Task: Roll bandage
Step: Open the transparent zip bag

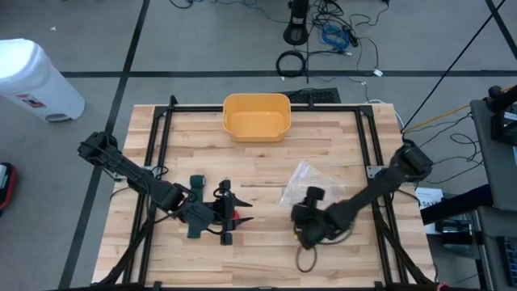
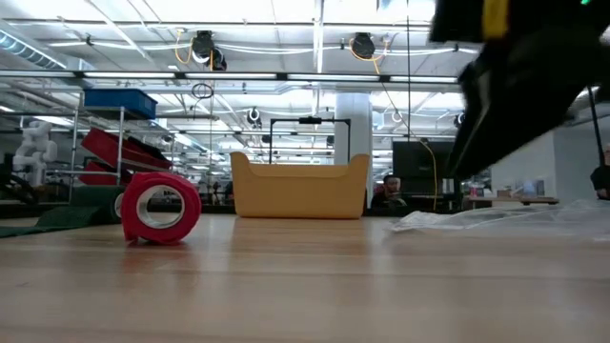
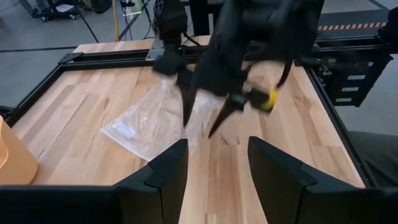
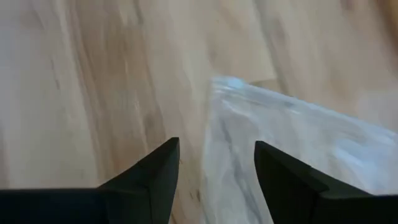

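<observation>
A red bandage roll lies on its side on the wooden table, left of the middle. My left gripper hovers over it, open, with nothing between its fingers. A clear plastic bag lies flat right of the middle. My right gripper points steeply down at the bag's near corner, open. My right gripper stands open with its fingertips at the bag's near edge. Whether they touch the plastic, I cannot tell.
A yellow bin stands at the table's far edge, in the middle. A black frame runs around the tabletop. A loop of cable hangs from the right arm. Bare wood lies between the roll and the bag.
</observation>
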`<state>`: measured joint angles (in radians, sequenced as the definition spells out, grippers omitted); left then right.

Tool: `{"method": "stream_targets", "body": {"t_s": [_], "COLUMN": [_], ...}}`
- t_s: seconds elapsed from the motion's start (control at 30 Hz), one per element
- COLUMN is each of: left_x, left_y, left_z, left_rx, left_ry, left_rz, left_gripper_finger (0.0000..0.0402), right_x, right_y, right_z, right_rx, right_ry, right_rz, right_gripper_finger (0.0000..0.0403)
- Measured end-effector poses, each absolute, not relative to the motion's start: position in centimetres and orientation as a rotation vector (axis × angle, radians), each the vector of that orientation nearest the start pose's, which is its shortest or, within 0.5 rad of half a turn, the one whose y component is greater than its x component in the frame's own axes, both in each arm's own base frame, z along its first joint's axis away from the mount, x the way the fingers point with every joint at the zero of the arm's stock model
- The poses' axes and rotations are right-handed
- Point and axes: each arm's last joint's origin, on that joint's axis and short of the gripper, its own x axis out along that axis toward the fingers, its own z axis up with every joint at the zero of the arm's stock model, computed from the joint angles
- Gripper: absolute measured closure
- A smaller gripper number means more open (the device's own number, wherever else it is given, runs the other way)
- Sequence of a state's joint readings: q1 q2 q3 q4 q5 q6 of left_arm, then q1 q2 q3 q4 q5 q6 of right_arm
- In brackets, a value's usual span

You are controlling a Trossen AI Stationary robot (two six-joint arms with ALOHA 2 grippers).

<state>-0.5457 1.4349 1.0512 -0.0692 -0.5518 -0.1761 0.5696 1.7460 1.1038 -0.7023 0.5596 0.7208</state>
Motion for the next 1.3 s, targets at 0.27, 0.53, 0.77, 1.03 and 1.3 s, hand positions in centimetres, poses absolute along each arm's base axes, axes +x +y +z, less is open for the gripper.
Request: {"method": "stream_targets", "body": {"t_s": [0.27,0.53,0.77,1.03,1.3], "left_x": [27.9,27.9,27.9,27.9,27.8], "left_y": [-15.2,-15.1,-15.2,-15.2,-15.3], "left_z": [28.9,28.8,28.8,28.8,28.9], "left_rx": [0.063,0.069,0.068,0.069,0.165], "left_ry": [0.384,0.386,0.384,0.385,0.388], "left_rz": [0.04,0.039,0.038,0.037,0.0], "left_gripper_finger": [0.0228,0.0228,0.0228,0.0228,0.0228], "right_x": [31.1,31.1,30.3,30.1,31.3], "right_y": [13.6,12.8,12.3,12.4,15.8], "right_z": [13.0,12.8,12.6,12.5,17.4], "right_rx": [-0.126,-0.175,-0.21,-0.251,-0.239], "right_ry": [1.152,1.174,1.247,1.28,1.317], "right_rz": [-0.34,-0.377,-0.425,-0.383,-0.25], "right_gripper_finger": [0.0209,0.0222,0.0324,0.0396,0.0402]}}
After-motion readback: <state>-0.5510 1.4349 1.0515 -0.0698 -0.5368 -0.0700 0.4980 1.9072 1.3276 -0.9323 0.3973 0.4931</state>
